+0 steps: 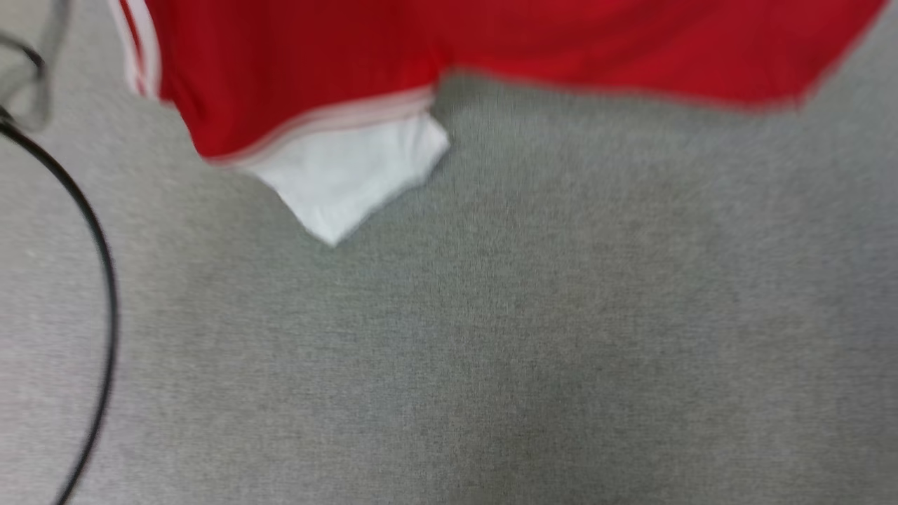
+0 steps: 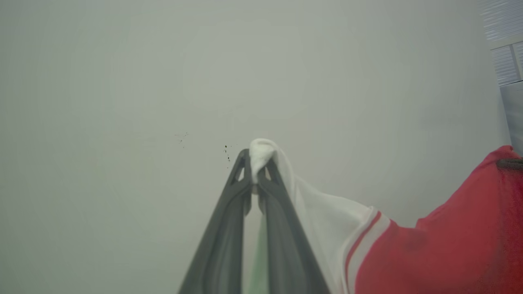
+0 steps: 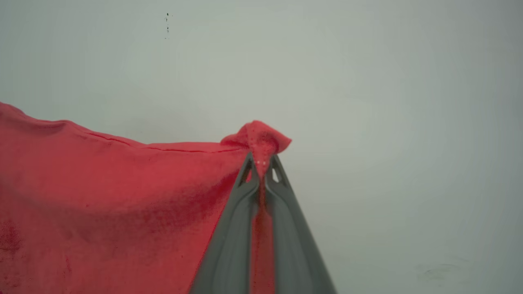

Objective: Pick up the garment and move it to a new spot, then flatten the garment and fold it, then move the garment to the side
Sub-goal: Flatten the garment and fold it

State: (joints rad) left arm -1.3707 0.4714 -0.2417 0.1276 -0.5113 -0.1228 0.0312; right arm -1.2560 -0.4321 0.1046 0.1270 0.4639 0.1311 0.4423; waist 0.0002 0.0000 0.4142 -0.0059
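Grey surface (image 1: 491,315) below; garment (image 1: 491,42) hangs aloft, left tool (image 2: 256,163) pinching white sleeve (image 2: 322,212), right tool (image 3: 261,163) pinching red edge (image 3: 257,136). Likely relocation step; next, lower and spread flat.

Setting: indoor room, office or test-room type; cannot narrow it further. Evidence: in the head view, a table top with a flat grey woven-cloth surface, with a loose black cable (image 1: 106,294) curving across its left side. Both wrist views face a bare, pale wall (image 2: 163,81) carrying a few small dark specks (image 2: 226,152). White slatted blinds (image 2: 506,61) sit at the wall's far right edge.
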